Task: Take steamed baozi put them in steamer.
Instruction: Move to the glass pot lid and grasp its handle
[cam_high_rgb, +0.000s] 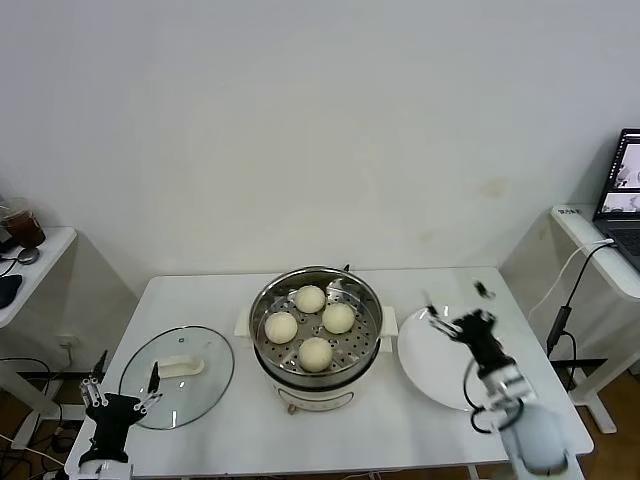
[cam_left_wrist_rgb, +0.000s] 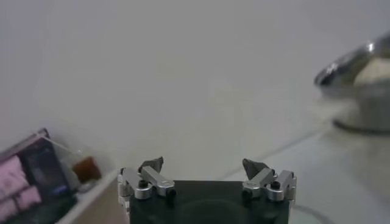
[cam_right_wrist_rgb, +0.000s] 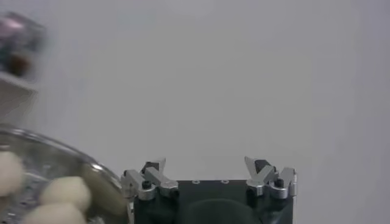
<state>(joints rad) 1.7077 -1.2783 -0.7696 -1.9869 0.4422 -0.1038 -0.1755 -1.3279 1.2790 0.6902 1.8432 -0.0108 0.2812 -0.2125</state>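
Since all four steamed baozi (cam_high_rgb: 311, 325) already sit on the perforated tray inside the steamer (cam_high_rgb: 316, 296), we judge the loading finished, and the risks that remain come from the claws moving away. Our right claw (cam_high_rgb: 455, 314) hangs just to the right of the steamer, over the bare white plate (cam_high_rgb: 420, 362), its fingers spread wide and holding nothing. If that arm swings back toward the steamer, a fingertip could clip the steel rim, jolt the pot on its white base, and set the buns rolling against each other. A low pass could also catch the plate's edge and push it toward the right edge of the table (cam_high_rgb: 220, 440). Our left claw (cam_high_rgb: 122, 393) waits well to the left of the steamer, at the front corner of the table, equally open and empty, close beside the glass lid (cam_high_rgb: 176, 376). Should it go for the lid, the smooth dome and small handle could slip from the grip, and a dropped lid could strike the steamer or crush a bun.
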